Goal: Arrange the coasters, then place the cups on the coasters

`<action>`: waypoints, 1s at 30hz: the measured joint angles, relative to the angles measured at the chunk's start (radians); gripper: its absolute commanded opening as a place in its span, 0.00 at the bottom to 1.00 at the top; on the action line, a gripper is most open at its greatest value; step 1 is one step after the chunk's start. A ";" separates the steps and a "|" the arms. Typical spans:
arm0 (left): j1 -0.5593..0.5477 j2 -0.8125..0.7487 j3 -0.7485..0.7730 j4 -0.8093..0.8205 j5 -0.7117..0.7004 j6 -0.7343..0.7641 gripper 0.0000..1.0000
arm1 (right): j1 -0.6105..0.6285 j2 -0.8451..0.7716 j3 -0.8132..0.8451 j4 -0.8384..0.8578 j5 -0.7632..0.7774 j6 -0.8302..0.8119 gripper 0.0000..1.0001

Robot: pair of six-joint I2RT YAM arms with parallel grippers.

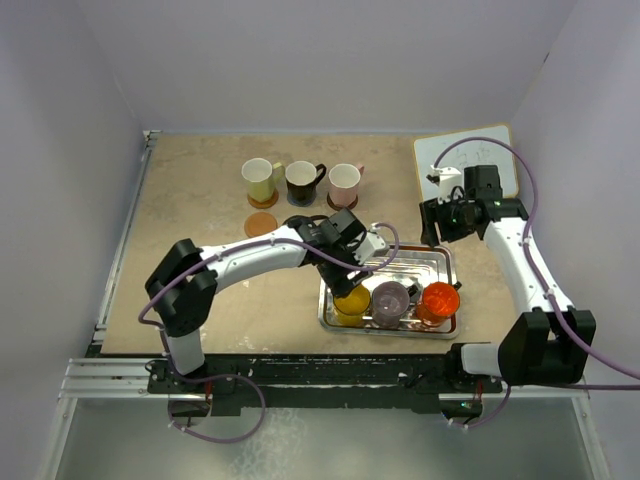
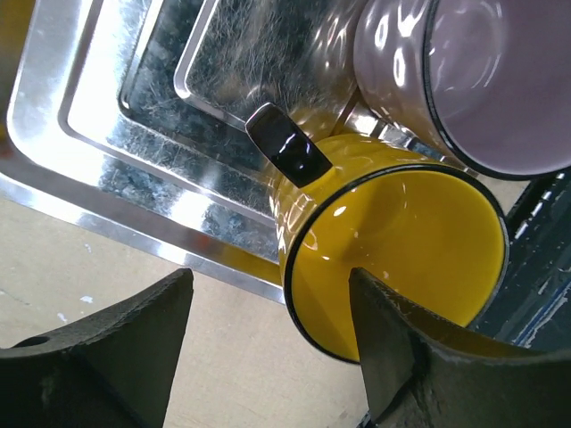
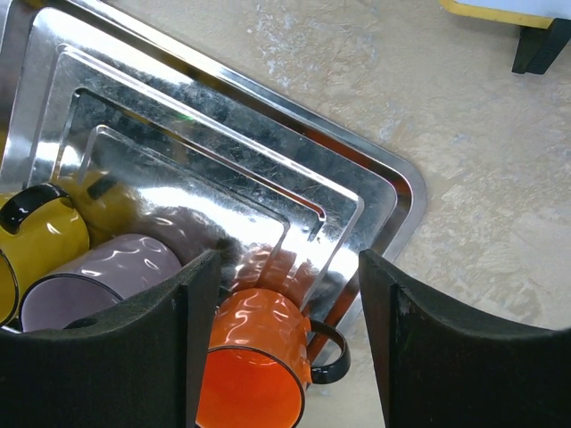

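From above, the steel tray (image 1: pixel 425 262) is the landmark. Three cups stand inside it along its near edge: the yellow-orange cup (image 1: pixel 351 305) at the left end, the greyish-purple cup (image 1: pixel 390 300) in the middle and the orange-red cup (image 1: pixel 440 298) at the right. Well beyond the tray's far left corner, the pale yellow cup (image 1: pixel 258 178), black cup (image 1: pixel 300 180) and pinkish-white cup (image 1: pixel 344 180) sit in a row on coasters. A bare orange-brown coaster (image 1: pixel 261 224) lies between that row and the tray. The left gripper (image 1: pixel 350 284) is over the tray's near left corner, and the right gripper (image 1: pixel 437 232) hangs above its far right corner.

On the left wrist, the jaws are apart and straddle the yellow-orange cup's (image 2: pixel 401 241) wall. One finger (image 2: pixel 393 357) is over the mouth and the other is outside, past the tray's lip. Nothing is pinched yet. The greyish-purple cup (image 2: pixel 482 71) crowds in just beside it, deeper into the tray.

On the right wrist, the jaws are spread wide and hold nothing, with the orange-red cup (image 3: pixel 254 357) below them at the tray's corner.

The danger is the thin rim pinch. A glossy wall could slip or tilt on the lift, and a tilting cup would knock its purple neighbour or catch the tray's lip and drag it. Both arms are also working over one tray, so a hasty right-hand descent could clip the left.
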 measured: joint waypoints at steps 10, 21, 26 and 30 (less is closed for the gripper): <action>-0.001 0.051 0.007 -0.021 -0.004 -0.041 0.47 | 0.000 -0.023 0.000 0.000 0.000 0.001 0.66; -0.003 0.097 0.045 -0.025 -0.003 -0.055 0.29 | 0.000 -0.023 0.000 0.000 0.000 0.001 0.66; -0.006 0.106 0.058 -0.027 0.003 -0.064 0.20 | 0.000 -0.023 -0.001 0.002 0.000 0.001 0.66; -0.010 0.113 0.068 -0.035 0.007 -0.070 0.11 | 0.000 -0.023 -0.005 0.003 0.001 0.001 0.66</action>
